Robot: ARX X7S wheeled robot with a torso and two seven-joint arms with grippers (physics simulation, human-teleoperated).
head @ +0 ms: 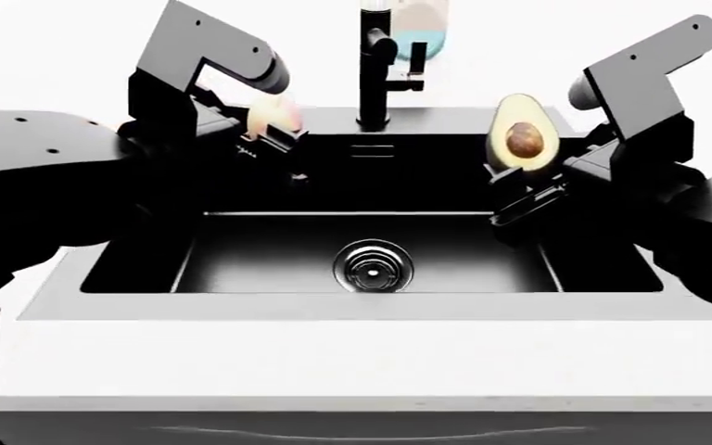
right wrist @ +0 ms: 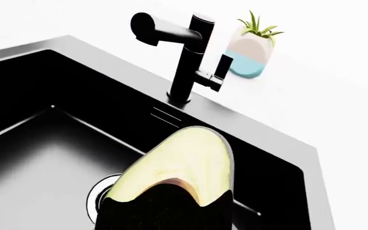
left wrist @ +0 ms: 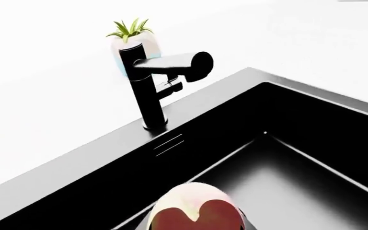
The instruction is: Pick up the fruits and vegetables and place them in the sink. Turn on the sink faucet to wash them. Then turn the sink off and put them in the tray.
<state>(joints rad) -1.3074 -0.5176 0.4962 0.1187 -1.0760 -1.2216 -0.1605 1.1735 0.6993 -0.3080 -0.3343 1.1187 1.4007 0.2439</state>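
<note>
My left gripper (head: 270,130) is shut on the small pink-yellow peach-like fruit (head: 272,113), holding it over the sink's back left corner; in the left wrist view the fruit (left wrist: 193,208) fills the space between the jaws. My right gripper (head: 519,174) is shut on the halved avocado (head: 519,134), upright with its pit facing the head camera, above the basin's right side. A dark finger (right wrist: 165,211) covers the avocado's (right wrist: 180,160) lower part. The black sink (head: 369,308) lies below both, drain (head: 374,264) in the middle. The black faucet (head: 378,65) stands behind it. The tray is out of view.
A pastel pot with a green plant (right wrist: 251,50) stands on the white counter just behind the faucet (right wrist: 185,60), and shows too in the left wrist view as the pot (left wrist: 132,43) behind the faucet (left wrist: 151,86). The faucet's small lever (head: 415,57) points right.
</note>
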